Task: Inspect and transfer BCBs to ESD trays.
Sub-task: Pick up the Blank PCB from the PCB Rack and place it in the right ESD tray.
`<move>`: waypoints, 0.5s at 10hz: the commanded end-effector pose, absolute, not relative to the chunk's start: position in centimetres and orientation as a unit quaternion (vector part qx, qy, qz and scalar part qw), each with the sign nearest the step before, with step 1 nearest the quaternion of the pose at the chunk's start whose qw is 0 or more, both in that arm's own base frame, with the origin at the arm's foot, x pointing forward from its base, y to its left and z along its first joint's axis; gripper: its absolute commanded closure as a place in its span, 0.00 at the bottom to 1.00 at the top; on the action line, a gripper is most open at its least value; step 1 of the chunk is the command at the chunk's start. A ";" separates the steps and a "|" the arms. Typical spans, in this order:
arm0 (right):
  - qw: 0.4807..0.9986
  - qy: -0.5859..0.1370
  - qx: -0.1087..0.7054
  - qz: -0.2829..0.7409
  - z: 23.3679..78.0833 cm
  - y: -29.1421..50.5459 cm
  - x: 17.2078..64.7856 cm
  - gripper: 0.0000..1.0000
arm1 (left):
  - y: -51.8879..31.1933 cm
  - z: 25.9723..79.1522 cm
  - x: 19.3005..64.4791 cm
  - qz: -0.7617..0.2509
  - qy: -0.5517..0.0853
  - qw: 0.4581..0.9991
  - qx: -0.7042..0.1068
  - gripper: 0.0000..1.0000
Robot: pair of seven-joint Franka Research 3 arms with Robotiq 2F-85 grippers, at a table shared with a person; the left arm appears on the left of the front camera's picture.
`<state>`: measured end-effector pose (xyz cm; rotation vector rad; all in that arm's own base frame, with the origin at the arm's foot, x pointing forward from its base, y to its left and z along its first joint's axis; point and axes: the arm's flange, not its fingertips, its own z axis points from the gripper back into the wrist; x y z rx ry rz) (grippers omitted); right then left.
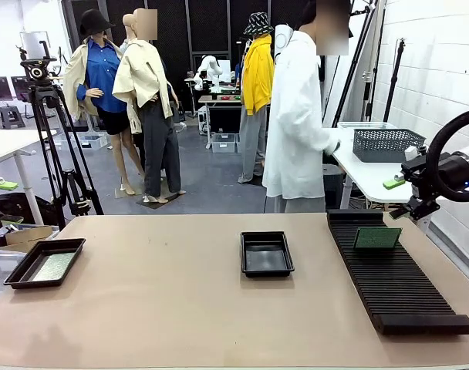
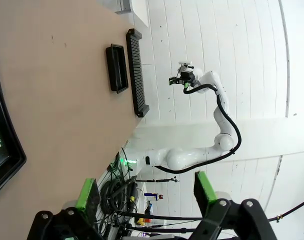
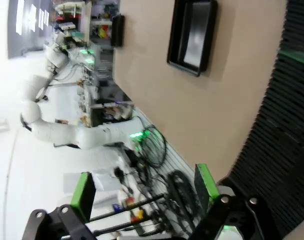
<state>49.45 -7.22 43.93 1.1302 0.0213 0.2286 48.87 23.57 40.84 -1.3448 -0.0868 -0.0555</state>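
Front, rolled wrists: shared table (image 1: 180, 308)

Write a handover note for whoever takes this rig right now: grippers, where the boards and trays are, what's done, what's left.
Left gripper: open, empty.
Right gripper: open, empty.
Glossy black plastic tray on the robot's left: one thin flat greenish circuit board lies inside.
Matching centre tray: empty.
Long black ribbed rack: one green rectangular board stands in its slots.
Done: one board trayed.
Left: the racked board, probably for the centre tray.

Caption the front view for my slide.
One thin green circuit board lies in the left glossy black plastic tray, a second board stands in the long black ribbed rack; centre tray empty.
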 end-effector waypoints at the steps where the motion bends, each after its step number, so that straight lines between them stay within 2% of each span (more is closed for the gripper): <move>1: 0.869 -0.021 0.461 0.182 44.8 -6.0 50.1 0.00 | 23.6 40.9 48.8 -0.026 -0.040 0.780 -0.623 0.00; 3: 0.885 -0.045 0.381 0.262 46.5 -4.6 51.6 0.00 | 23.6 40.9 48.8 -0.026 -0.040 0.780 -0.623 0.00; 5: 0.879 -0.074 0.320 0.344 48.3 -3.7 53.5 0.00 | 23.6 40.9 48.8 -0.026 -0.040 0.780 -0.623 0.00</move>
